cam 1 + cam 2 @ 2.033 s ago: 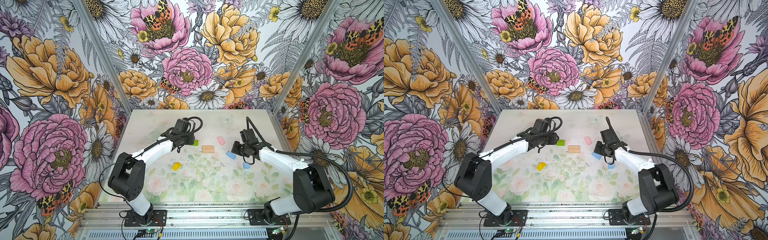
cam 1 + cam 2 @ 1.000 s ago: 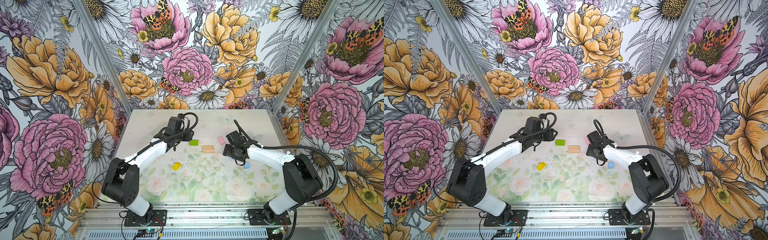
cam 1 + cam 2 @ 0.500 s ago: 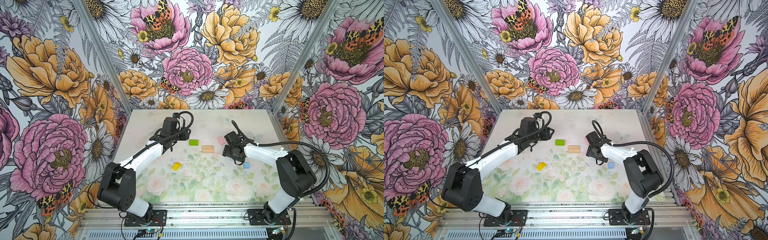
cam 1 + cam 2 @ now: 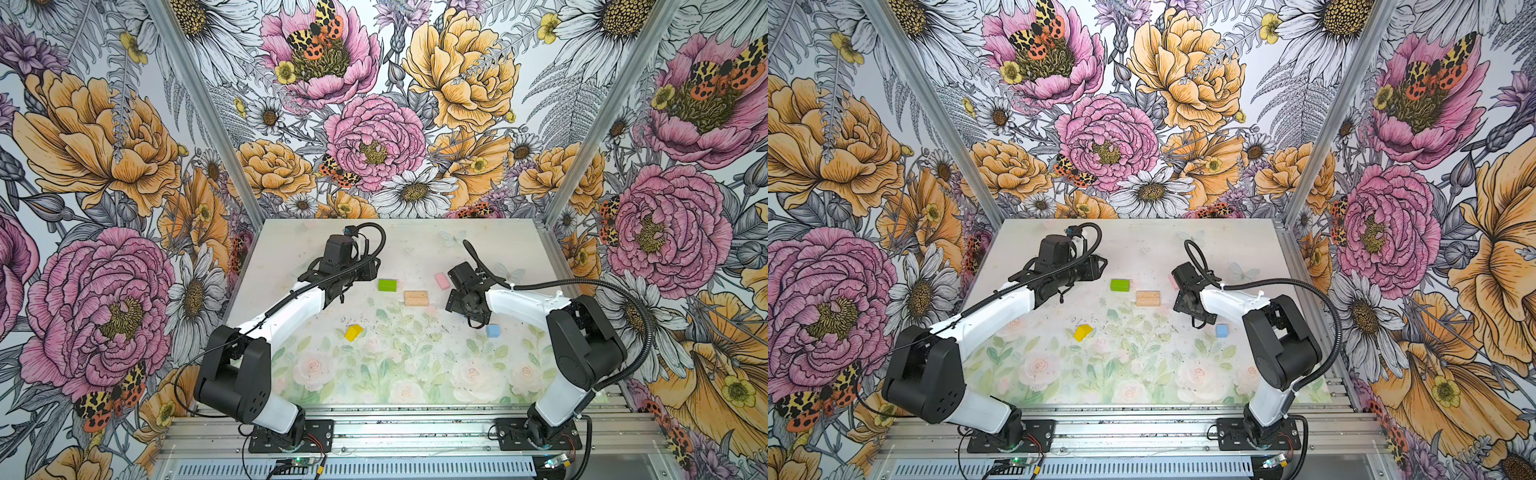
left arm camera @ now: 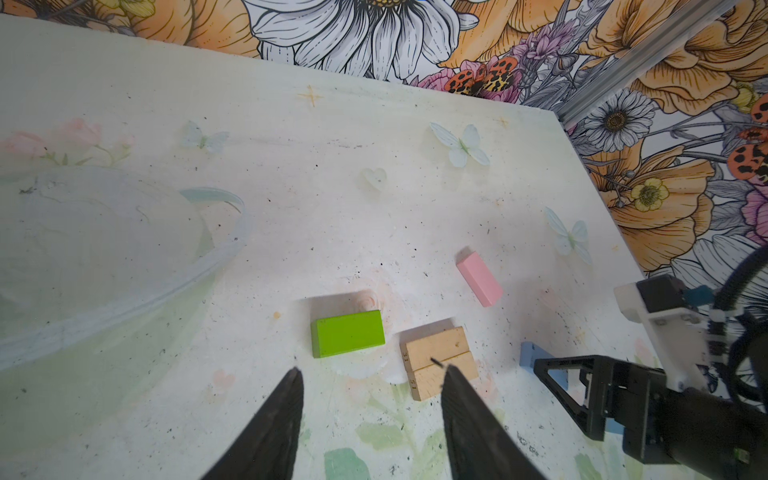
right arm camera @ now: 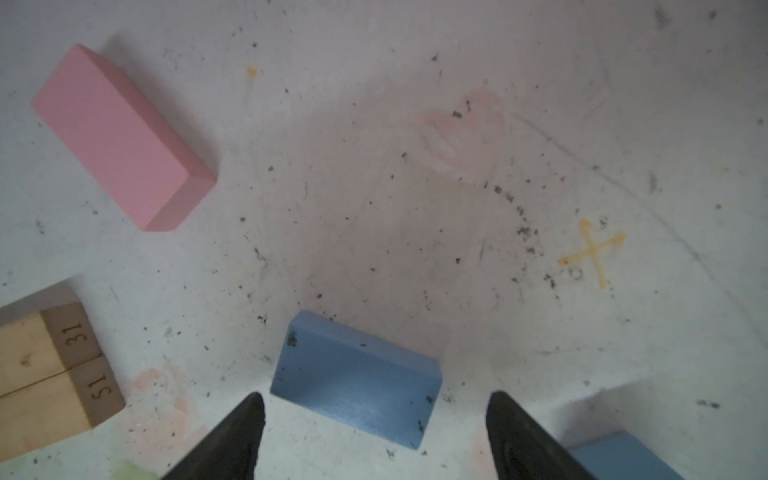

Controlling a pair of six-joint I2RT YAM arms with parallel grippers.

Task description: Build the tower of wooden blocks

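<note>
As both top views show, the wood blocks lie flat and unstacked on the tabletop (image 4: 415, 249). The green brick (image 4: 387, 285) sits just left of the two tan planks (image 4: 416, 298), which lie side by side, touching. The pink brick (image 4: 441, 281) is just right of them, the yellow roof-shaped piece (image 4: 353, 332) nearer the front, and the light blue cube (image 4: 493, 331) front right. Left wrist view: the left fingers (image 5: 274, 432) stand moderately apart, holding nothing, short of the green brick and planks. Right wrist view: the right fingers (image 6: 232, 449) stand wide and empty, with the light blue brick (image 6: 355, 378) flat just ahead of and between their tips.
</note>
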